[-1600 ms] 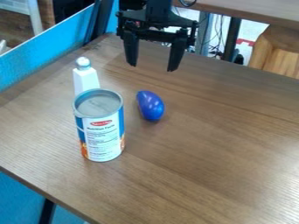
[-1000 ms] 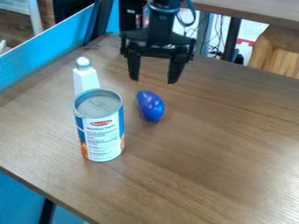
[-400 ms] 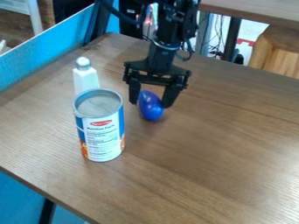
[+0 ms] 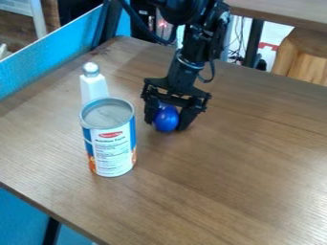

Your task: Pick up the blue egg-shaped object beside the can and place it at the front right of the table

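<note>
The black gripper [image 4: 165, 125] is low over the table, behind the can and to its right in the camera view. Its fingers are apart, one on each side of a shiny blue egg-shaped object [image 4: 167, 119], whose upper back part is partly hidden by the gripper. Whether the fingers touch it cannot be told. A can [image 4: 114, 148] with a blue and white label stands upright at front left. Behind it is a white bottle [image 4: 94, 88] with a silvery round cap, its lower part hidden by the can.
The brown wooden table [image 4: 230, 177] has its left edge along a blue panel [image 4: 48, 65]. Beyond the far edge are another wooden tabletop [image 4: 287, 12], dark posts and cables, and a light wooden piece [image 4: 300, 60] at the right.
The gripper has come down and toward the camera, from above the far part of the table to around the blue object. The can, bottle and blue object stay in place.
</note>
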`<state>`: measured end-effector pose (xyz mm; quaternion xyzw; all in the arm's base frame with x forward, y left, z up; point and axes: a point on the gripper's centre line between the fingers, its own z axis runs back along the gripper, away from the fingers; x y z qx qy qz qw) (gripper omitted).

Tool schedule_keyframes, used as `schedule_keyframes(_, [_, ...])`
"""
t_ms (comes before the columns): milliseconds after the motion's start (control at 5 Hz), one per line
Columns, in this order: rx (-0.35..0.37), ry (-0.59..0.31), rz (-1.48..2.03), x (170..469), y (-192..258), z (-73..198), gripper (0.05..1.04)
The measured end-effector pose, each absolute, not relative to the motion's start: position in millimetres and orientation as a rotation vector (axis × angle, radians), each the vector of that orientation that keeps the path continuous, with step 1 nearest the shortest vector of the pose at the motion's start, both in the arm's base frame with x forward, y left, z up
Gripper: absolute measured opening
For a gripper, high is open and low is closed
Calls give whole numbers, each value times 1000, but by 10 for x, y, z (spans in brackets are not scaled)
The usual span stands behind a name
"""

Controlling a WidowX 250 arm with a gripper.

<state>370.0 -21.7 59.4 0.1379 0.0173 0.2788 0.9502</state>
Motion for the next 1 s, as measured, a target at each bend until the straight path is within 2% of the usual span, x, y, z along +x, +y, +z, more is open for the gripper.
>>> schedule_keyframes(200, [282, 48, 551, 3717, -237, 589, 819])
schedule_keyframes(400, [254, 49, 513, 3686, -266, 623, 816])
schedule_keyframes(600, [227, -57, 470, 3619, -477, 927, 816])
schedule_keyframes(800, [140, -175, 383, 3456, -838, 1327, 816])
schedule_keyframes(1000, [138, -148, 259, 3111, -1077, 1340, 816])
